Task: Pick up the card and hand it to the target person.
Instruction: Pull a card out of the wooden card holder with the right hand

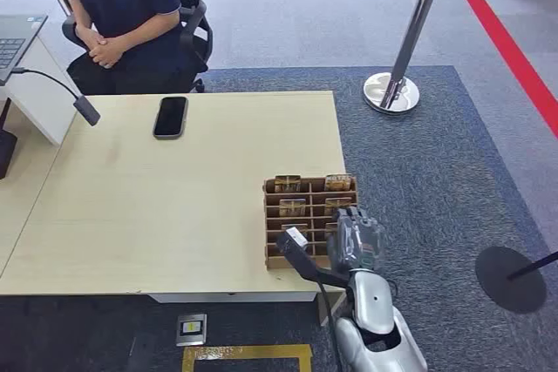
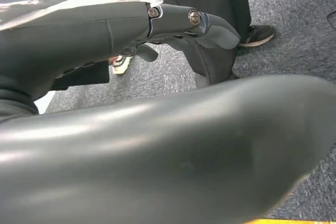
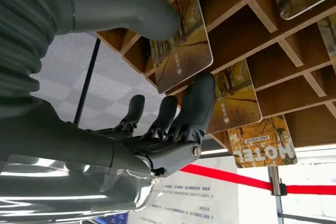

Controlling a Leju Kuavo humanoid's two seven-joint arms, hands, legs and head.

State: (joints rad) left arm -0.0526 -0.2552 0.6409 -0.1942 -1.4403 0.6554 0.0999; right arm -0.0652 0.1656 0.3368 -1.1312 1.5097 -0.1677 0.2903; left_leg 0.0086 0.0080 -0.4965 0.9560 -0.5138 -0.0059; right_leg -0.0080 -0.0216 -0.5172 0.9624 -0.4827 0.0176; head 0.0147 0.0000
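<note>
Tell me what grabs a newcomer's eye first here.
The wooden card rack at the table's near right corner stands out, with the right hand at it, thumb and fingers open beside a card. A black phone lies at the far edge, before a seated person.

The pale wooden surface (image 1: 165, 206) carries a brown wooden card rack (image 1: 310, 219) at its near corner, directly under the right hand (image 1: 355, 240). Well away from that hand, toward the far edge near the seated person, a black phone (image 1: 170, 117) lies flat. A grey carpet (image 1: 434, 180) lies beneath the surface.
</note>
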